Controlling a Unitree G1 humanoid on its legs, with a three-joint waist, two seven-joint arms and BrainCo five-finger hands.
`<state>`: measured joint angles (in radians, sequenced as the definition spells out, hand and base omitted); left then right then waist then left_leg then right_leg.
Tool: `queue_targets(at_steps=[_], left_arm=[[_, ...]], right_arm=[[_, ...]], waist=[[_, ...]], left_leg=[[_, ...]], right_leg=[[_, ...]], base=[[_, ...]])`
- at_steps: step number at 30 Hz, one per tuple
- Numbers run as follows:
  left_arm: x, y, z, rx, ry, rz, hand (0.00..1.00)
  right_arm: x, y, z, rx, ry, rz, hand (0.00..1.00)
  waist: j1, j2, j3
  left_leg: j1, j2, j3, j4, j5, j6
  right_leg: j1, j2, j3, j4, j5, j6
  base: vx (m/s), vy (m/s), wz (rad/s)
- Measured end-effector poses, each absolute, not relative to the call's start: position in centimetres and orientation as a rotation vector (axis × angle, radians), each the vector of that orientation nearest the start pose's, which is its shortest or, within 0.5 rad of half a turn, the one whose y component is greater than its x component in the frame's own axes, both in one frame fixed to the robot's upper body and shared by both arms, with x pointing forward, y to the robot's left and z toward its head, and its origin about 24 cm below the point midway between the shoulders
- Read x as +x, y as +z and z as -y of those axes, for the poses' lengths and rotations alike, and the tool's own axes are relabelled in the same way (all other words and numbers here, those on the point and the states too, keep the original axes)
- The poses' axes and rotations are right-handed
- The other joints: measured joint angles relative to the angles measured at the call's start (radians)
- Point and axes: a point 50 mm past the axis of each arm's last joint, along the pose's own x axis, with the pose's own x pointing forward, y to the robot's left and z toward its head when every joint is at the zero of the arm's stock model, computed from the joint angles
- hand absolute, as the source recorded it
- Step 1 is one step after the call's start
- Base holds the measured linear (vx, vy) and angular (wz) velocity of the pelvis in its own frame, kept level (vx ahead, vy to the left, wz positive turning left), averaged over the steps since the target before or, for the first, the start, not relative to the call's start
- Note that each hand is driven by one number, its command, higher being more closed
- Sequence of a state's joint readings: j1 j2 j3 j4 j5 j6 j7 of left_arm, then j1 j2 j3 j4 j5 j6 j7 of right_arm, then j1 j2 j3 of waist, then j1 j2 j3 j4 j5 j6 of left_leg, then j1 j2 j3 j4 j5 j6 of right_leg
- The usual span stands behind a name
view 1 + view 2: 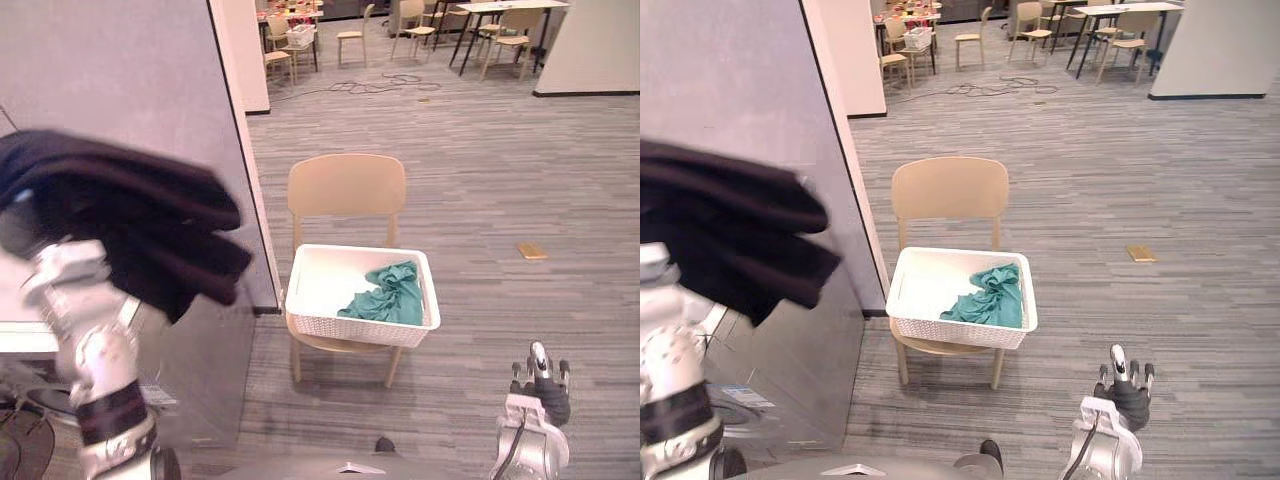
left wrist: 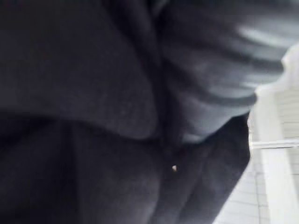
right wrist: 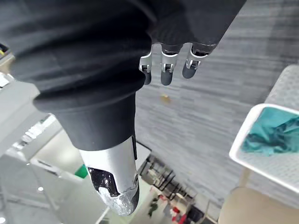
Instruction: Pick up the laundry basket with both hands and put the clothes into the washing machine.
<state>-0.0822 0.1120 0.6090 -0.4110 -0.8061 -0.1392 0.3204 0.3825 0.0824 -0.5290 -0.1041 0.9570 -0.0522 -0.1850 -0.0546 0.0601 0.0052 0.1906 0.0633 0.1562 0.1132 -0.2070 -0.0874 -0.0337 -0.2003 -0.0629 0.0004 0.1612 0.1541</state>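
Observation:
A black garment [image 1: 130, 215] hangs high at the left, draped over the top of my raised left arm [image 1: 95, 355]; the left hand is buried in the cloth, which also fills the left wrist view [image 2: 117, 93]. The white laundry basket [image 1: 315, 325] sits on a tan chair [image 1: 345, 185] ahead, with a teal garment [image 1: 390, 295] in its right half. My right hand [image 1: 545, 392] hangs low at the lower right, well short of the basket, its fingers [image 3: 166, 70] straight and holding nothing. The washing machine's grey front [image 1: 780, 370] stands below the black garment.
A grey partition wall [image 1: 120, 70] rises at the left behind the machine. A small tan object [image 1: 532, 251] lies on the carpet right of the chair. Tables and chairs [image 1: 490, 30] and loose cables [image 1: 385, 82] are far back.

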Motion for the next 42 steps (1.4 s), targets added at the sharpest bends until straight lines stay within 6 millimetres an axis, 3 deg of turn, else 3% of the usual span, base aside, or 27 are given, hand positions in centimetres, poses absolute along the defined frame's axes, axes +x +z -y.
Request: queue_targets(at_steps=[1, 6, 10, 12, 13, 16, 18, 21, 24, 25, 28, 31, 34, 36, 37, 38, 39, 41, 42], left_arm=[[17.3, 16.0, -31.5, -0.628, 0.739, 0.754, 1.00], [11.1, 14.9, -33.6, -0.424, 0.989, 0.761, 1.00], [8.4, 13.2, -33.4, -0.303, 1.101, 0.647, 1.00], [7.7, 11.6, -33.1, -0.301, 1.143, 0.568, 1.00], [7.7, 11.0, -33.0, -0.312, 1.153, 0.540, 1.00], [8.0, 5.8, -33.0, -0.409, 1.198, 0.313, 1.00], [8.3, 0.7, -32.4, -0.517, 1.213, 0.091, 1.00], [8.2, -4.2, -30.5, -0.641, 1.217, -0.132, 1.00], [8.2, -6.8, -29.0, -0.690, 1.194, -0.265, 1.00], [8.4, -8.2, -27.9, -0.713, 1.159, -0.344, 1.00], [9.4, -9.4, -26.2, -0.723, 1.068, -0.433, 1.00], [10.1, -9.7, -25.4, -0.721, 1.010, -0.459, 1.00], [11.0, -9.6, -24.6, -0.710, 0.938, -0.468, 1.00], [12.1, -9.5, -23.5, -0.707, 0.863, -0.478, 1.00], [12.4, -9.5, -23.3, -0.707, 0.842, -0.480, 1.00], [12.8, -9.4, -22.8, -0.704, 0.812, -0.484, 1.00], [12.9, -9.5, -22.5, -0.687, 0.788, -0.499, 1.00], [13.7, -8.9, -22.4, -0.672, 0.751, -0.476, 1.00], [14.5, -8.4, -21.7, -0.652, 0.697, -0.465, 1.00]], right_arm=[[10.8, -1.3, 28.4, 0.863, -0.930, -0.002, 0.00], [9.1, -1.7, 28.9, 0.850, -0.984, -0.021, 0.00], [8.3, -1.8, 29.4, 0.836, -1.013, -0.022, 0.00], [7.7, -3.0, 29.3, 0.844, -1.030, -0.065, 0.00], [7.5, -3.4, 29.2, 0.849, -1.039, -0.082, 0.00], [6.2, -6.2, 28.5, 0.886, -1.103, -0.205, 0.00], [4.7, -8.8, 27.5, 0.921, -1.165, -0.335, 0.00], [2.8, -11.9, 26.0, 0.965, -1.234, -0.498, 0.00], [1.0, -14.3, 24.1, 1.006, -1.285, -0.665, 0.00], [-0.1, -15.6, 22.5, 1.032, -1.299, -0.792, 0.00], [-0.8, -16.7, 20.7, 0.906, -1.197, -1.023, 0.00], [-0.3, -16.7, 20.6, 0.829, -1.134, -1.063, 0.00], [1.6, -16.8, 20.3, 0.782, -1.039, -1.065, 0.00], [3.8, -16.5, 20.8, 0.720, -0.964, -1.033, 0.00], [4.5, -16.4, 20.9, 0.711, -0.946, -1.020, 0.00], [6.0, -16.2, 21.1, 0.684, -0.905, -0.998, 0.00], [7.1, -16.0, 21.3, 0.640, -0.872, -0.988, 0.00], [7.9, -15.9, 21.2, 0.629, -0.856, -0.974, 0.00], [8.3, -15.6, 21.9, 0.610, -0.867, -0.953, 0.00]], waist=[[0.007, -0.001, 0.000], [0.046, -0.005, -0.003], [0.064, -0.006, -0.004], [0.080, -0.008, -0.011], [0.083, -0.007, -0.011], [0.088, -0.015, -0.017], [0.086, -0.018, -0.020], [0.087, -0.022, -0.021], [0.091, -0.030, -0.017], [0.094, -0.042, -0.019], [0.095, -0.056, -0.010], [0.098, -0.065, 0.005], [0.097, -0.071, 0.029], [0.097, -0.070, 0.052], [0.096, -0.070, 0.062], [0.094, -0.068, 0.085], [0.101, -0.070, 0.091], [0.100, -0.098, 0.106], [0.099, -0.073, 0.117]], left_leg=[[0.002, 0.000, -0.006, 0.000, 0.000, 0.000], [0.005, 0.002, -0.012, 0.002, -0.001, 0.003], [0.005, 0.005, -0.023, 0.005, -0.005, 0.009], [0.005, 0.007, -0.024, 0.006, -0.006, 0.011], [0.004, 0.008, -0.025, 0.006, -0.006, 0.012], [0.000, 0.013, -0.032, 0.006, -0.007, 0.013], [-0.004, 0.017, -0.038, 0.006, -0.005, 0.011], [-0.004, 0.018, -0.038, 0.006, -0.004, 0.010], [0.003, 0.018, -0.041, 0.007, -0.001, 0.005], [0.004, 0.018, -0.045, 0.010, -0.002, 0.005], [-0.006, 0.018, -0.084, 0.037, -0.005, 0.003], [-0.028, 0.029, -0.123, 0.082, -0.019, -0.005], [-0.099, 0.042, -0.189, 0.152, -0.027, -0.017], [-0.169, 0.033, -0.255, 0.158, -0.007, -0.028], [-0.180, 0.029, -0.262, 0.151, -0.002, -0.022], [-0.191, 0.036, -0.235, 0.132, 0.010, 0.013], [-0.192, 0.059, -0.141, 0.070, 0.009, 0.088], [-0.216, 0.092, -0.070, 0.116, 0.003, 0.090], [-0.270, 0.134, -0.029, 0.238, -0.002, 0.090]], right_leg=[[0.000, -0.003, -0.006, 0.014, -0.010, 0.000], [0.003, -0.012, -0.025, 0.042, -0.032, 0.002], [0.016, -0.022, -0.055, 0.054, -0.045, 0.003], [0.017, -0.023, -0.060, 0.057, -0.047, 0.003], [0.017, -0.023, -0.061, 0.058, -0.047, 0.002], [0.019, -0.023, -0.077, 0.059, -0.051, 0.005], [0.020, -0.021, -0.087, 0.061, -0.052, 0.003], [0.020, -0.021, -0.087, 0.063, -0.053, 0.003], [0.031, -0.022, -0.091, 0.063, -0.055, 0.005], [0.033, -0.025, -0.093, 0.071, -0.062, 0.006], [0.040, -0.037, -0.121, 0.122, -0.093, 0.013], [0.048, -0.038, -0.156, 0.163, -0.123, 0.008], [0.027, -0.038, -0.220, 0.239, -0.173, -0.014], [-0.026, -0.066, -0.282, 0.316, -0.216, -0.019], [-0.041, -0.078, -0.291, 0.335, -0.229, -0.018], [-0.057, -0.098, -0.311, 0.369, -0.246, -0.023], [-0.076, -0.119, -0.330, 0.377, -0.250, -0.029], [-0.084, -0.158, -0.364, 0.376, -0.247, -0.048], [-0.082, -0.174, -0.421, 0.393, -0.246, -0.063]], base=[[0.00, -0.020, 0.17], [-0.01, -0.015, 0.12], [-0.02, -0.018, 0.18], [-0.02, -0.016, 0.06], [-0.03, -0.021, 0.05], [-0.03, -0.025, 0.11], [-0.01, -0.025, 0.10], [0.00, 0.000, 0.00], [0.01, 0.005, 0.04], [0.00, 0.004, 0.08], [-0.01, -0.013, 0.33], [-0.03, -0.057, 0.48], [-0.08, -0.103, 0.67], [-0.13, -0.126, 0.82], [-0.14, -0.121, 0.77], [-0.16, -0.172, 0.70], [-0.13, -0.168, 0.62], [-0.06, -0.075, 0.75], [-0.05, -0.009, 0.95]])
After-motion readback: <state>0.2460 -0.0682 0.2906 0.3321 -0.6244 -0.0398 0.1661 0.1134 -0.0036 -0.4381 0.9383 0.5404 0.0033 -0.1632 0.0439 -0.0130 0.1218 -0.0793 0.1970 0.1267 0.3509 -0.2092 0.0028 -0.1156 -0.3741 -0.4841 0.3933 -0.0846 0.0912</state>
